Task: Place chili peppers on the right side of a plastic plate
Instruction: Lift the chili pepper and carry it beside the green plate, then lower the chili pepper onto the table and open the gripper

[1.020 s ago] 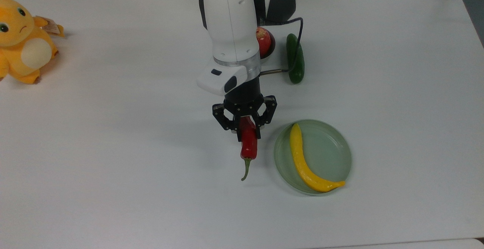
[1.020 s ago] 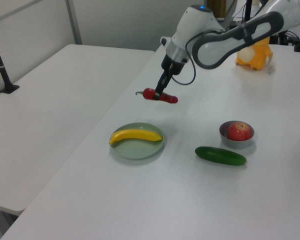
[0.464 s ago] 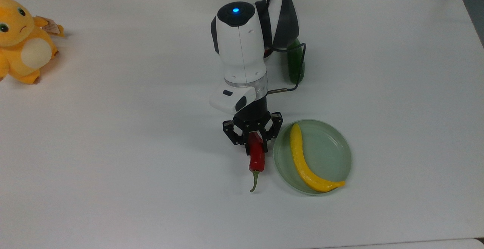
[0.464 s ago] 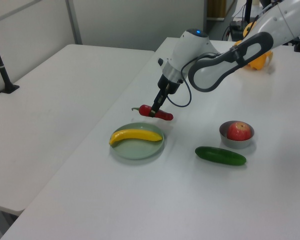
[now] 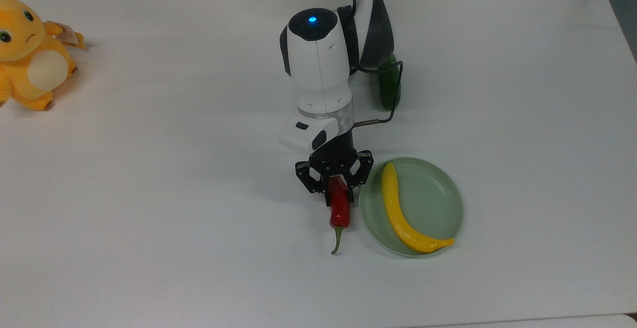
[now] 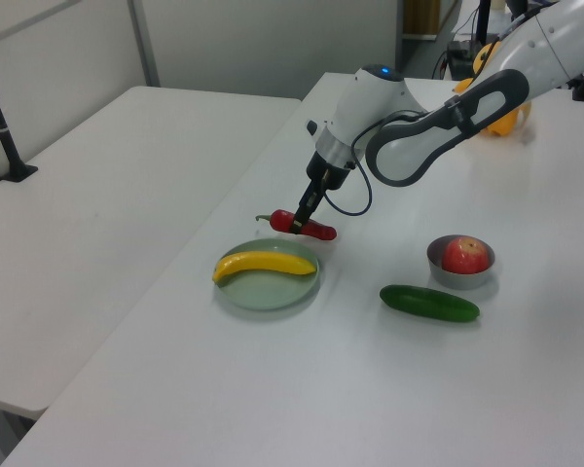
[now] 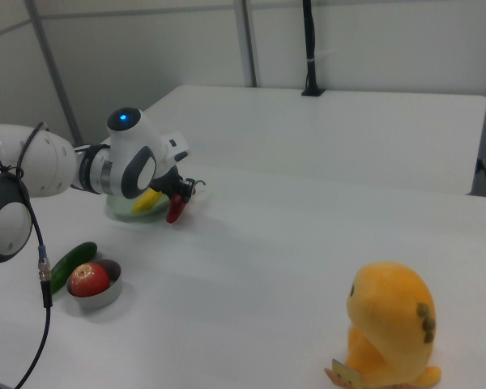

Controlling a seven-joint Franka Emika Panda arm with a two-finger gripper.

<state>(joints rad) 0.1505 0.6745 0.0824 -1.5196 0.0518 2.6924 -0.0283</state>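
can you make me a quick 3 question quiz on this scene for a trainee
1. True or false: the gripper is shut on the chili pepper.
2. What lies in the plastic plate? A) cucumber B) yellow banana-shaped fruit C) apple
3. Fill in: in the top view, the chili is beside the plate's ___ rim.

Key:
1. True.
2. B; the yellow banana-shaped fruit lies there, the cucumber lies on the table and the apple sits in the metal bowl.
3. Left.

We've got the glossy red chili in the gripper just off the top view's left of the pale green plate, stem toward us.
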